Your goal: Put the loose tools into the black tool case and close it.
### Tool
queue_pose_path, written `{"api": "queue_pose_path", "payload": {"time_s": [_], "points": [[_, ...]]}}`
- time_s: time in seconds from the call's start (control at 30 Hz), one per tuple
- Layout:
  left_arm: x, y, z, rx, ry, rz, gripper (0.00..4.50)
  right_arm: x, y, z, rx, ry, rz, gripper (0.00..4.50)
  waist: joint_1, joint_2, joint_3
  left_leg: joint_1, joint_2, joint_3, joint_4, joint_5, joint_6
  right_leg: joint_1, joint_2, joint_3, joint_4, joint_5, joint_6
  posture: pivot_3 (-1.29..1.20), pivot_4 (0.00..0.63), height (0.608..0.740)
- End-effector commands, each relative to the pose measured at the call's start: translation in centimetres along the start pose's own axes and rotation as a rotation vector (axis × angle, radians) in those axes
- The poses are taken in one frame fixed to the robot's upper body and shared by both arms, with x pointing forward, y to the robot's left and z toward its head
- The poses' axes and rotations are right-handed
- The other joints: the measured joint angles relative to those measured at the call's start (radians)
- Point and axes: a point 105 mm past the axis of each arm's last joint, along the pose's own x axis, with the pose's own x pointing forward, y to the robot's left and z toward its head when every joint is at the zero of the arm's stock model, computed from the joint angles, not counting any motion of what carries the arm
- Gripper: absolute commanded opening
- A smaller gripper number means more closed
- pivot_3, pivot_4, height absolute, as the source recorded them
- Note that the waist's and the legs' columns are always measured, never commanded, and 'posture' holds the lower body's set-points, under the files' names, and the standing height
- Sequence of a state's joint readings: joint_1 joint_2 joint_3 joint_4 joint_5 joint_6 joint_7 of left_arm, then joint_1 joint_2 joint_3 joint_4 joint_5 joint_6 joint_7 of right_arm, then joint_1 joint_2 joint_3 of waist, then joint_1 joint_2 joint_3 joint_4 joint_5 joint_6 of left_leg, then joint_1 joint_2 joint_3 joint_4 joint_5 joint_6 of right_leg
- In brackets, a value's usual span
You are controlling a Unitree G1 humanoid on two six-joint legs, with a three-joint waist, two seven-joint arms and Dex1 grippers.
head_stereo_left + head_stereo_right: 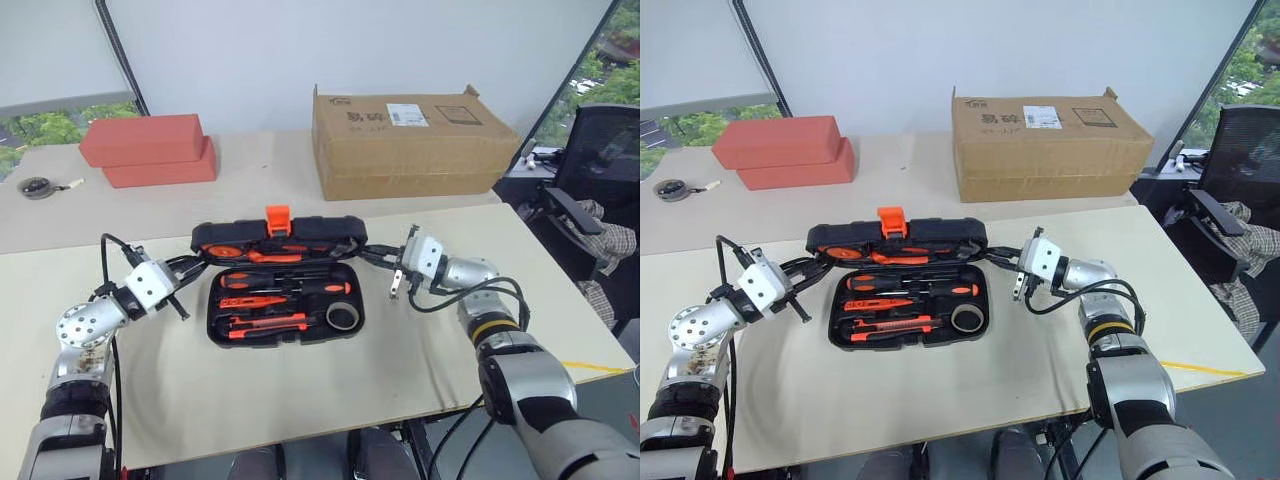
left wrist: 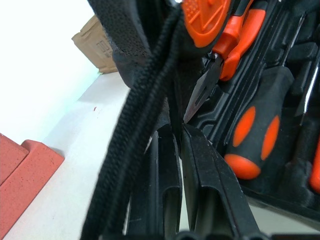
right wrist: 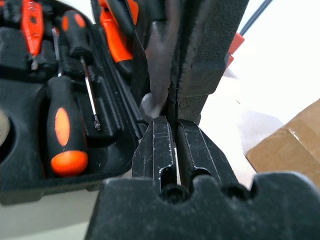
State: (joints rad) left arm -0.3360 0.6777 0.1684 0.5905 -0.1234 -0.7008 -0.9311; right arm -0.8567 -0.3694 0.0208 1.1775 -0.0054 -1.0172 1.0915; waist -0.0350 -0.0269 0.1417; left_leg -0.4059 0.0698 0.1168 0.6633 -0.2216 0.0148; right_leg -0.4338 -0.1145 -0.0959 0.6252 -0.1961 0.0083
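Claws [image 1: 196,266] [image 1: 372,256] pinching opposite ends of half-raised case lid [image 1: 280,238].

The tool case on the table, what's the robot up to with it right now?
The black tool case lies open on the table, its lid standing up at the back. The tools already sit in its recesses. The left gripper is at the lid's left end and the right gripper at its right end, both with fingers together. It looks set to swing the lid down; the case isn't closed yet.
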Motion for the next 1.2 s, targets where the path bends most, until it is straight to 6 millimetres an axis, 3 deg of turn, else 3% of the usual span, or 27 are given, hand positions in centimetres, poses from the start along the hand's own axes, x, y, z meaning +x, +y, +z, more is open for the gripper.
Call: {"api": "queue_pose_path", "payload": {"time_s": [0.03, 0.07, 0.17, 0.27, 0.3, 0.47, 0.63, 0.77, 0.87, 0.97, 1.07, 1.2], "points": [[-1.8, -2.4, -1.4, -0.172, 0.092, -0.166, 0.73, -1.8, 0.9, -0.6, -0.024, 0.054, 0.094, 1.30, -0.005, 0.000, 0.000, 0.002, 0.000, 0.000, 0.000, 0.000, 0.000, 0.002, 0.000, 0.000, 0.000, 0.000, 0.000, 0.00, 0.150, 0.713], [-2.0, -1.9, -1.2, -0.246, 0.075, -0.129, 0.89, -2.4, 1.3, -1.0, 0.002, 0.073, 0.121, 1.62, -0.006, 0.001, 0.000, 0.003, 0.000, 0.000, 0.000, 0.000, 0.000, 0.003, 0.000, 0.000, 0.000, 0.000, 0.000, 0.00, 0.150, 0.713], [-2.9, 0.9, 0.3, -0.488, -0.022, 0.018, 2.09, -5.3, 2.8, -1.8, 0.169, 0.157, 0.263, 2.72, -0.002, 0.003, 0.001, 0.006, 0.000, 0.000, 0.000, -0.001, 0.001, 0.006, -0.002, 0.001, -0.001, -0.001, 0.001, 0.00, 0.150, 0.713], [-4.1, 1.2, 2.2, -0.686, -0.107, -0.040, 3.11, -6.7, 4.7, -0.3, 0.313, 0.165, 0.392, 3.72, 0.012, 0.003, 0.001, 0.004, 0.002, -0.004, 0.002, -0.001, 0.001, 0.006, -0.002, 0.000, 0.000, -0.001, 0.000, 0.00, 0.150, 0.713], [-4.3, 1.3, 2.4, -0.712, -0.107, -0.051, 3.49, -6.8, 5.6, 0.5, 0.356, 0.161, 0.431, 3.78, 0.014, 0.003, 0.001, 0.004, 0.003, -0.005, 0.002, -0.001, 0.001, 0.006, -0.002, 0.000, 0.001, -0.001, 0.000, 0.00, 0.150, 0.713], [-3.2, 3.1, 2.8, -0.680, -0.112, -0.001, 3.49, -5.0, 9.5, 4.4, 0.532, 0.132, 0.566, 3.78, 0.021, 0.004, 0.001, 0.008, 0.004, -0.008, 0.001, -0.001, 0.001, 0.007, 0.000, 0.000, 0.000, -0.008, 0.003, 0.00, 0.150, 0.713], [-0.1, 4.1, 4.9, -0.607, -0.188, -0.029, 3.49, -2.1, 10.7, 5.1, 0.633, 0.120, 0.503, 3.78, 0.036, 0.001, 0.000, 0.007, 0.004, -0.008, 0.002, -0.003, -0.006, 0.006, 0.001, -0.001, 0.000, -0.007, 0.001, 0.00, 0.150, 0.713], [2.7, 2.4, 7.1, -0.548, -0.229, -0.160, 3.49, 1.1, 7.4, 3.7, 0.620, 0.107, 0.245, 3.78, 0.035, 0.000, -0.001, 0.007, 0.003, -0.005, 0.003, -0.003, -0.008, 0.006, 0.001, 0.000, -0.001, -0.006, -0.001, 0.00, 0.150, 0.713], [4.8, 0.3, 7.2, -0.466, -0.182, -0.245, 3.49, 2.4, 3.2, 2.3, 0.589, 0.118, 0.023, 3.78, 0.029, 0.000, 0.000, 0.004, 0.003, -0.002, 0.004, 0.001, -0.001, 0.004, 0.002, 0.000, 0.000, -0.005, -0.001, 0.00, 0.150, 0.713], [6.6, -0.7, 6.6, -0.412, -0.129, -0.257, 3.49, 2.5, 0.6, 0.7, 0.547, 0.171, -0.122, 3.78, 0.028, 0.000, 0.000, 0.001, 0.002, -0.002, 0.004, 0.002, -0.001, 0.002, 0.002, 0.000, 0.000, -0.005, -0.001, 0.00, 0.150, 0.713], [8.3, -1.1, 5.3, -0.384, -0.060, -0.217, 3.49, 2.3, 0.7, 0.7, 0.552, 0.170, -0.116, 3.78, 0.035, 0.000, 0.000, -0.001, 0.002, -0.002, 0.004, 0.002, -0.001, 0.001, 0.003, 0.000, 0.000, -0.002, -0.006, 0.00, 0.150, 0.713], [9.3, -3.9, 4.0, -0.363, 0.024, -0.283, 3.49, 1.7, 3.7, 2.3, 0.638, 0.167, 0.039, 3.78, 0.037, 0.000, -0.001, -0.002, 0.001, -0.002, 0.002, 0.001, 0.001, 0.000, 0.002, 0.000, 0.000, -0.002, -0.005, 0.00, 0.150, 0.713]]}}
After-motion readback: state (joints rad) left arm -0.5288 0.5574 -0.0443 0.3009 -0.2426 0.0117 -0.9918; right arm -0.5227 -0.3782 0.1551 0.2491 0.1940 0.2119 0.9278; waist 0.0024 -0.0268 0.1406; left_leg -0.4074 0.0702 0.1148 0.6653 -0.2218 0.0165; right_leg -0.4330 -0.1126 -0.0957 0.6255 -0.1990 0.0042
